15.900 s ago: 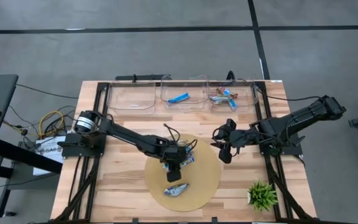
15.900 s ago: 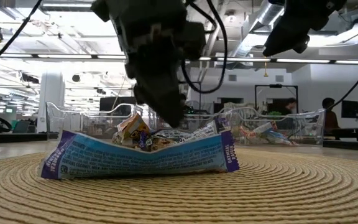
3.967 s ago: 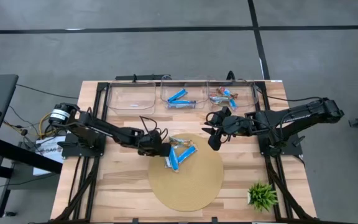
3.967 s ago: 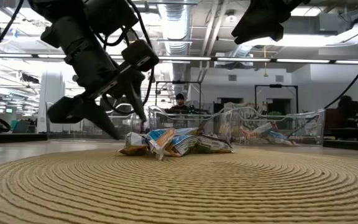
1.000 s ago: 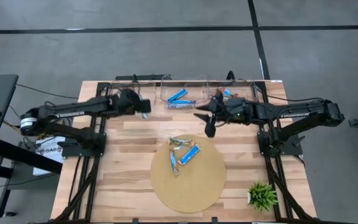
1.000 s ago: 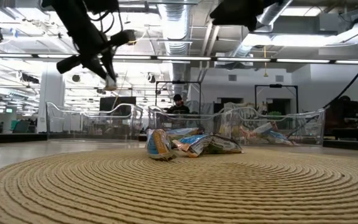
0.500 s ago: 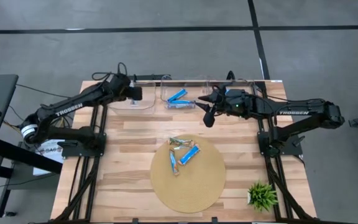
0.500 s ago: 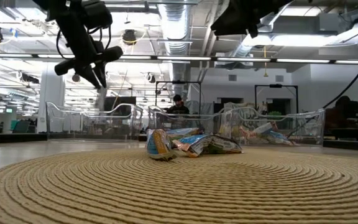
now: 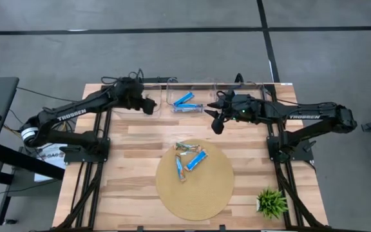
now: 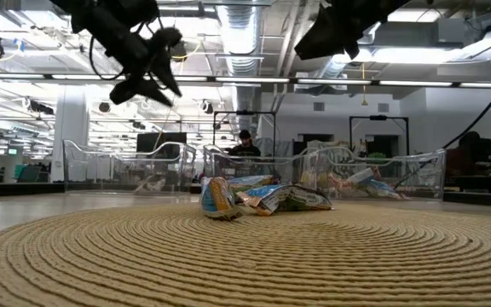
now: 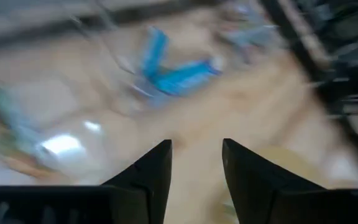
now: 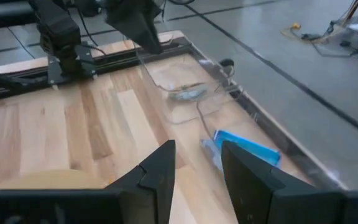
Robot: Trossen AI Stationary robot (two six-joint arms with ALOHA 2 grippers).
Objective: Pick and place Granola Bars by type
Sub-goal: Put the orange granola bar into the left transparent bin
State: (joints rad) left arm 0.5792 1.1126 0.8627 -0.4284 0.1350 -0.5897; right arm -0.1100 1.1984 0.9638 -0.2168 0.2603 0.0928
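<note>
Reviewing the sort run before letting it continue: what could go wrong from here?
1. The left hand hangs at the left bin's wall; moving off low could clip it.
2. The bars left on the mat overlap in a pile, so a pick might drag two.
3. The right hand hovers by the middle bin, near the left arm's likely route back.

my left gripper (image 9: 148, 105) hangs over the left bin (image 9: 134, 103); my right gripper (image 9: 216, 120) hangs before the middle bin (image 9: 189, 95), which holds two granola bars (image 9: 187, 103). more bars (image 9: 190, 160) lie on the round mat (image 9: 195, 187) at mid-table, a plant (image 9: 271, 202) to its right.
</note>
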